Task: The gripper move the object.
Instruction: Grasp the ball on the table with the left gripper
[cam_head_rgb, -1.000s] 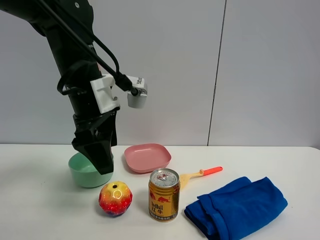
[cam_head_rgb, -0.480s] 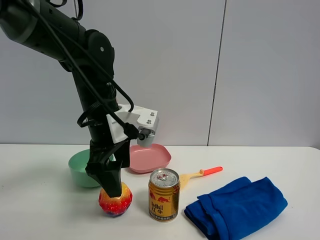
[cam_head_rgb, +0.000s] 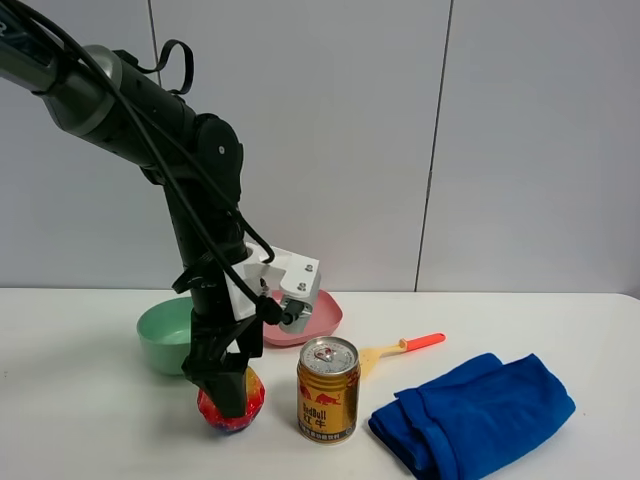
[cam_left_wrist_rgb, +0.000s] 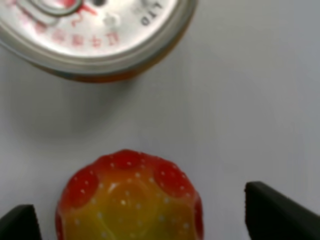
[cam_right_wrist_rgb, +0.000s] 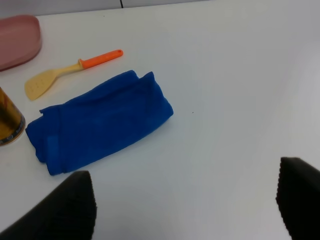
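Observation:
The object is a glossy red and yellow dimpled toy fruit (cam_head_rgb: 254, 398) on the white table, just left of the gold Red Bull can (cam_head_rgb: 328, 390). My left gripper (cam_head_rgb: 230, 400) has come straight down over it. In the left wrist view the fruit (cam_left_wrist_rgb: 130, 200) lies between my two black fingertips (cam_left_wrist_rgb: 277, 212), with table showing on both sides, so the left gripper (cam_left_wrist_rgb: 145, 220) is open around it. The right gripper (cam_right_wrist_rgb: 180, 210) is open and empty above the table, near the blue cloth (cam_right_wrist_rgb: 100, 125); it is out of the exterior high view.
A green bowl (cam_head_rgb: 160, 340) stands behind the fruit on the left and a pink plate (cam_head_rgb: 322, 315) behind the can. A yellow spatula with an orange handle (cam_head_rgb: 405, 346) lies to the right of the can. The folded blue cloth (cam_head_rgb: 475, 410) lies front right.
The left arm has come almost straight down, and its open fingers now straddle the fruit. The fruit and can have not moved.

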